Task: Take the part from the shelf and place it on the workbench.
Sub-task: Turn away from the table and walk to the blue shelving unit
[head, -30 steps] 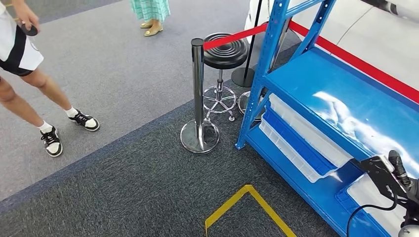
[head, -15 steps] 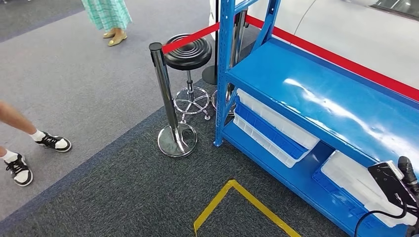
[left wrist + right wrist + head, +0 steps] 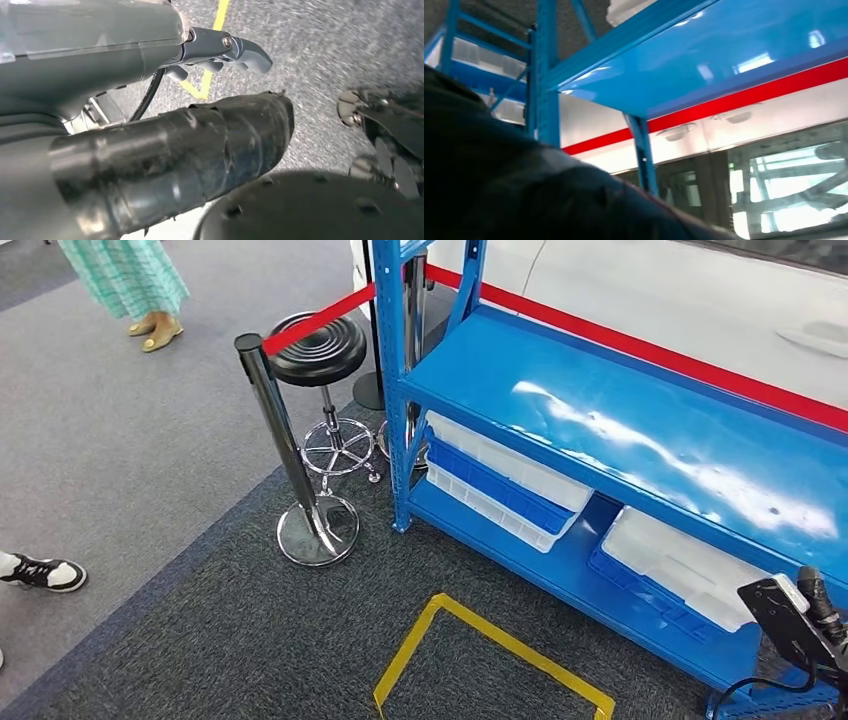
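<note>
A blue metal shelf [image 3: 620, 430] stands ahead on the right, its glossy middle board bare. On its bottom board lie white and blue plastic bins [image 3: 500, 485], and I cannot make out a part in them. My right hand [image 3: 810, 625] is raised at the lower right, just in front of the shelf's lower edge; a dark finger and a black box with a cable show. In the right wrist view a dark blurred mass hides the hand, with the shelf [image 3: 704, 55] beyond it. My left hand [image 3: 215, 55] hangs over the carpet, holding nothing.
A chrome stanchion [image 3: 290, 460] with a red rope and a black stool [image 3: 320, 345] stand left of the shelf. Yellow tape [image 3: 480, 640] marks the dark carpet in front. A person's sneaker [image 3: 45, 573] is at far left, another person [image 3: 125, 280] at the top left.
The camera has swung to the right: shelf, stanchion and stool have slid left in the picture, and more of the shelf shows. My right hand stays at the lower right corner.
</note>
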`<action>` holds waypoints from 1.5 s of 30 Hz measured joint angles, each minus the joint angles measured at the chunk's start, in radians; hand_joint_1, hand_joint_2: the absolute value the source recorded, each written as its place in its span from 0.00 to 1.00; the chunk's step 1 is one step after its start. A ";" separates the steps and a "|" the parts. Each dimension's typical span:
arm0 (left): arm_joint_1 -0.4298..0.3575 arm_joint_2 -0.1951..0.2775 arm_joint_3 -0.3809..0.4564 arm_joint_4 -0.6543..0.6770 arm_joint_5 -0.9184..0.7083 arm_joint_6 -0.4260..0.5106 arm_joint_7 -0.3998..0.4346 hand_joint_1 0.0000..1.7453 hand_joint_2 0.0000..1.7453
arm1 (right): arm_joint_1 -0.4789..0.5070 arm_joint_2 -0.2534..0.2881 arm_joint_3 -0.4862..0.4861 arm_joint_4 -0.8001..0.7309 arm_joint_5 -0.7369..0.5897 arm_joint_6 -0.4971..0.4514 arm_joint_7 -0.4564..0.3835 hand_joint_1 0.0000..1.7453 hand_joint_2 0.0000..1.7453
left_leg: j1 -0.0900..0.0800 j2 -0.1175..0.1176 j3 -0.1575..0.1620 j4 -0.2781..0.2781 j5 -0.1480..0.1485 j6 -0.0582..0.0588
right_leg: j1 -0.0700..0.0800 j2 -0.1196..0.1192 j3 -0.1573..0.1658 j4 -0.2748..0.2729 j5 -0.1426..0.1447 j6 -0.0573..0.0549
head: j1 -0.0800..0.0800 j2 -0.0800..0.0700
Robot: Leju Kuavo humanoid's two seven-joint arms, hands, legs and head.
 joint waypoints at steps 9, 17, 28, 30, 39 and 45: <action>-0.004 0.000 0.000 0.000 -0.006 0.000 -0.001 0.00 1.00 | 0.021 0.010 0.000 -0.001 0.010 0.013 0.004 0.00 0.00 | 0.005 -0.074 -0.093 0.242 -0.148 -0.036 | 0.004 0.065 -0.004 -0.029 0.013 -0.060 | -0.001 0.000; 0.001 0.001 0.001 -0.005 -0.013 -0.008 -0.005 0.00 1.00 | 0.030 0.021 0.000 0.003 0.030 0.032 0.012 0.00 0.00 | -0.001 -0.163 -0.006 0.020 -0.008 0.007 | 0.012 0.157 -0.008 -0.028 0.022 -0.048 | -0.001 0.000; 0.004 -0.022 0.001 -0.041 -0.020 -0.039 -0.006 0.00 1.00 | 0.069 0.051 -0.027 0.060 0.106 0.087 0.015 0.00 0.00 | -0.001 -0.025 0.002 -0.016 0.015 0.016 | 0.007 0.041 -0.079 0.143 -0.049 -0.005 | 0.001 0.000; 0.003 -0.027 0.001 -0.047 -0.021 -0.043 -0.007 0.00 1.00 | 0.071 0.060 -0.046 0.083 0.130 0.097 0.013 0.00 0.00 | -0.004 -0.005 0.003 -0.006 0.005 0.006 | 0.009 0.004 -0.008 0.014 -0.005 -0.012 | 0.001 0.000; 0.001 -0.035 0.002 -0.067 -0.025 -0.050 -0.017 0.00 1.00 | 0.054 0.152 -0.189 0.238 0.249 0.154 -0.024 0.00 0.00 | 0.000 -0.072 -0.064 0.188 -0.130 -0.039 | 0.010 0.056 0.006 -0.041 0.019 -0.069 | 0.000 0.000; 0.005 -0.035 0.002 -0.069 -0.026 -0.049 -0.020 0.00 1.00 | 0.033 0.203 -0.321 0.400 0.368 0.161 -0.043 0.00 0.00 | -0.002 -0.093 -0.023 0.088 -0.033 -0.019 | 0.019 0.110 0.002 -0.034 0.021 -0.069 | 0.001 0.000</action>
